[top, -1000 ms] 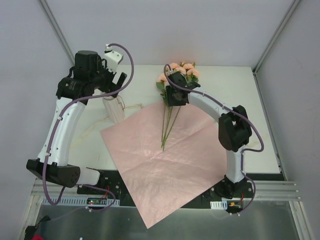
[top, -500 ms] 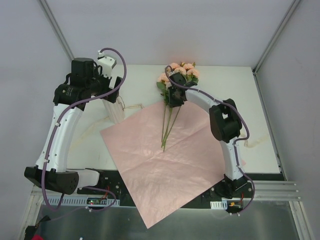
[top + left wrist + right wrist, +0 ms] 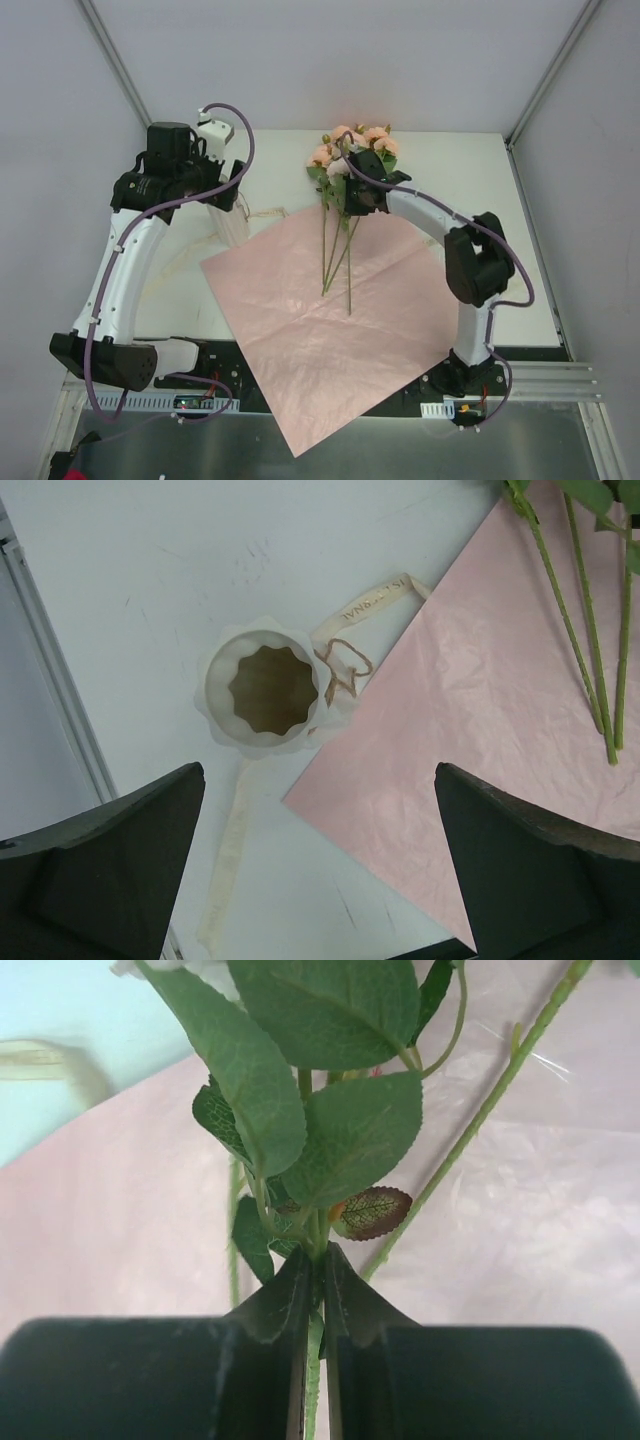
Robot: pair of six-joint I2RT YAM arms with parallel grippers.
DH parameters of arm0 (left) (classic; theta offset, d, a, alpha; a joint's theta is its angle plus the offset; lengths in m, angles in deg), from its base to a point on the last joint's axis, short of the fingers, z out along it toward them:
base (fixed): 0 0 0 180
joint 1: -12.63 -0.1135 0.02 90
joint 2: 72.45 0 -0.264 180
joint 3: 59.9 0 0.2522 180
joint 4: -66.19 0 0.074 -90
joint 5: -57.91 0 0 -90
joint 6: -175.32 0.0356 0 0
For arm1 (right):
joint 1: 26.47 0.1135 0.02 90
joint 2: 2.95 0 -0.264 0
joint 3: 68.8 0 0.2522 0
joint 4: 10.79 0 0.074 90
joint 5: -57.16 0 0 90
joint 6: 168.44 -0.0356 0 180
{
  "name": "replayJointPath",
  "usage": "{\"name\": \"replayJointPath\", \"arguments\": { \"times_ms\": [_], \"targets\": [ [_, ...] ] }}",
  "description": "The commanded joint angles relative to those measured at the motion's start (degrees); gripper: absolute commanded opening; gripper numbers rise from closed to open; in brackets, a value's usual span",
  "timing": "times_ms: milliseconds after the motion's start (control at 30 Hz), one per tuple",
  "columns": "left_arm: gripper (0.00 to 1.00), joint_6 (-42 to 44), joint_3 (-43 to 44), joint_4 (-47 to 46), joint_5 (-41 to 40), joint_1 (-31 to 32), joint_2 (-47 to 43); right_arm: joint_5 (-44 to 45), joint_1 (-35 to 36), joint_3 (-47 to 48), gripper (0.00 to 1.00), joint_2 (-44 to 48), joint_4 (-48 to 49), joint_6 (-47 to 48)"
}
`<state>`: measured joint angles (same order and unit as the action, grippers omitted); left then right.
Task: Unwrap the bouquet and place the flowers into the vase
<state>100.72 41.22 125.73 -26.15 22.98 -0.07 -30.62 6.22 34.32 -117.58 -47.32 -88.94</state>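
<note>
White table (image 3: 500, 190), right claw (image 3: 312, 1260) extended forward, pinching flowers (image 3: 352, 140)

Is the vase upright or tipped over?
Upright. The left wrist view looks straight down into the vase: its scalloped rim shows as a full ring around the open mouth, with nothing inside.
</note>
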Motion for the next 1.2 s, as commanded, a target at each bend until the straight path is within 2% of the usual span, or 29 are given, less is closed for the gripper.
{"name": "replayJointPath", "arguments": {
  "times_ms": [0,100,267,400,467,500,600,633,700,733,800,900,1167],
  "targets": [
    [0.99,-1.2,0.7,-1.6,1.4,-1.0,-1.3,1.8,1.2,-2.3,0.04,14.0,3.5,0.0],
    [0.99,-1.8,1.9,-1.6,1.5,-1.4,-1.3,2.0,1.7,-2.7,0.06,19.0,3.2,0.6],
    [0.99,-3.9,5.5,-1.3,-0.2,-2.9,-1.5,0.0,3.5,-1.0,0.01,25.7,8.1,2.7],
    [0.99,-10.8,9.0,-1.7,-1.6,-10.0,-1.4,-1.7,8.0,9.7,0.01,25.3,10.9,5.7],
    [0.99,-12.8,9.2,-1.8,0.6,-13.6,-1.4,-1.7,10.0,13.5,0.01,23.8,13.1,7.3],
    [0.99,-12.8,8.8,-1.9,0.8,-14.7,-1.5,-1.2,12.4,14.7,0.01,23.5,15.2,9.3],
    [0.99,-12.1,7.1,-2.1,0.7,-15.6,-2.9,-4.1,15.6,10.2,0.01,24.2,35.4,11.9],
    [0.99,-12.2,6.0,-2.3,0.6,-16.3,-3.4,-4.6,16.1,10.2,0.01,23.3,43.0,11.6],
    [0.99,-12.2,4.4,-2.8,-0.5,-17.1,-3.7,-7.5,16.9,15.5,0.01,18.9,43.4,11.4],
    [0.99,-12.1,4.0,-2.8,-0.4,-17.9,-3.9,-8.3,17.3,21.1,0.01,17.3,43.3,11.5],
    [0.99,-11.8,2.0,-3.2,-0.5,-18.5,-4.1,-10.2,18.7,24.4,0.01,14.4,45.8,13.0],
    [0.99,-10.8,-0.5,-3.6,0.0,-19.9,-4.7,-10.7,20.1,26.6,0.01,8.0,59.8,16.3],
    [0.99,-7.8,-3.4,-3.7,6.0,-24.7,-7.3,-10.2,20.0,39.6,0.01,-3.6,66.8,15.8]
  ]
}}
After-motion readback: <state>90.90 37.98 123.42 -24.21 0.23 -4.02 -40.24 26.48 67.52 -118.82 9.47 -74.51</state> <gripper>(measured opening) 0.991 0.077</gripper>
